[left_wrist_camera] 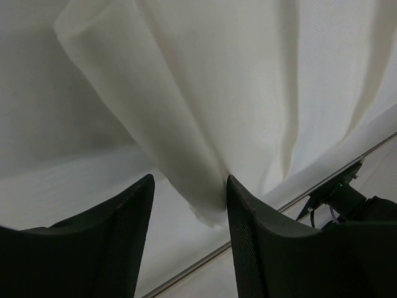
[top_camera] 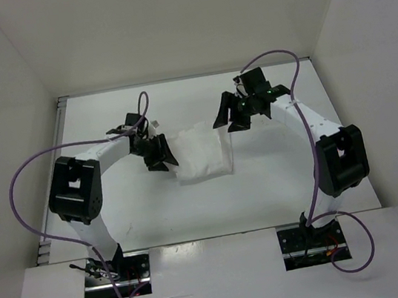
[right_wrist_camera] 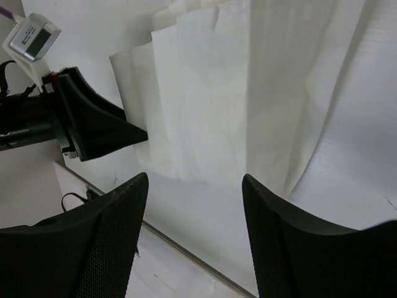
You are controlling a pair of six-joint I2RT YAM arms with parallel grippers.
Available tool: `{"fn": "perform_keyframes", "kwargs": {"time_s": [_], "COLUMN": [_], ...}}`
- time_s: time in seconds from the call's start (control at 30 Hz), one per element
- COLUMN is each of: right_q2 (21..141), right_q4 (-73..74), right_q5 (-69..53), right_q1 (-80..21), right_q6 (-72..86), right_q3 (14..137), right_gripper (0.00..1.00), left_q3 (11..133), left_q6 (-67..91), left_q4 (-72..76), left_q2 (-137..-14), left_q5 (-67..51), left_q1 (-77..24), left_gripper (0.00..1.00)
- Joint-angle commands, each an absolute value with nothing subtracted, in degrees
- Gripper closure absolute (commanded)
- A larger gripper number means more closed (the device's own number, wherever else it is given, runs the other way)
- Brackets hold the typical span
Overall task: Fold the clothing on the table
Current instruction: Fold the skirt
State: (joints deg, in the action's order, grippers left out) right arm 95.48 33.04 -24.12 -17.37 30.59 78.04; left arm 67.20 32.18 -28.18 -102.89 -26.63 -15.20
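Observation:
The clothing (top_camera: 201,153), a wrinkled white garment, lies bunched in the middle of the table (top_camera: 279,182). My left gripper (top_camera: 163,156) is at its left edge. In the left wrist view this gripper (left_wrist_camera: 190,180) is open; a hanging corner of the clothing (left_wrist_camera: 211,124) droops between the jaws and touches the right finger (left_wrist_camera: 248,217), unclamped. My right gripper (top_camera: 230,119) hovers at the garment's upper right edge. The right wrist view shows it (right_wrist_camera: 195,177) open with only bare table (right_wrist_camera: 205,217) between the fingers, and the clothing (right_wrist_camera: 236,93) just beyond.
White upright walls (top_camera: 4,148) close in the table on the left, back and right. A metal strip (top_camera: 62,109) runs along the table's left edge. Purple cables (top_camera: 22,190) loop off both arms. The left gripper (right_wrist_camera: 93,127) shows in the right wrist view.

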Motion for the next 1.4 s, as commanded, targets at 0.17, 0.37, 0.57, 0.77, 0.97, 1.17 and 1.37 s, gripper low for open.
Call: {"fn": "perform_keyframes", "kwargs": {"time_s": [0.17, 0.37, 0.57, 0.77, 0.97, 1.17, 1.37], "right_q2": [92.9, 92.9, 94.9, 96.6, 96.6, 96.6, 98.3], "right_q4": [32.7, 32.1, 30.8, 32.1, 32.6, 32.6, 31.1], "right_q5": [-23.3, -24.0, -24.7, -21.4, -21.9, -23.5, -26.7], "right_q1": [-16.5, -15.5, -15.5, -15.5, -15.5, -15.5, -15.5], "right_q6": [30.1, 30.6, 31.7, 32.8, 32.8, 32.8, 32.8], "right_q3": [76.0, 76.0, 74.4, 75.7, 75.7, 75.7, 76.9], "right_gripper": [0.32, 0.32, 0.32, 0.34, 0.34, 0.41, 0.63], "left_q3": [75.4, 84.6, 87.5, 83.9, 85.2, 85.6, 83.7], "left_q6": [34.8, 33.8, 32.4, 28.6, 28.8, 29.4, 29.9], "left_q4": [-21.0, -22.8, -21.4, -22.7, -22.7, -26.3, -26.3], "left_q2": [-111.4, -107.1, -103.8, -115.9, -123.9, -123.4, -118.8], "left_q5": [-32.9, -39.7, -47.8, -44.8, -38.0, -29.5, -27.9], "left_q1": [-16.0, -18.9, -19.4, -19.4, -18.3, -17.6, -15.1], "left_gripper": [0.70, 0.93, 0.93, 0.93, 0.93, 0.83, 0.77]}}
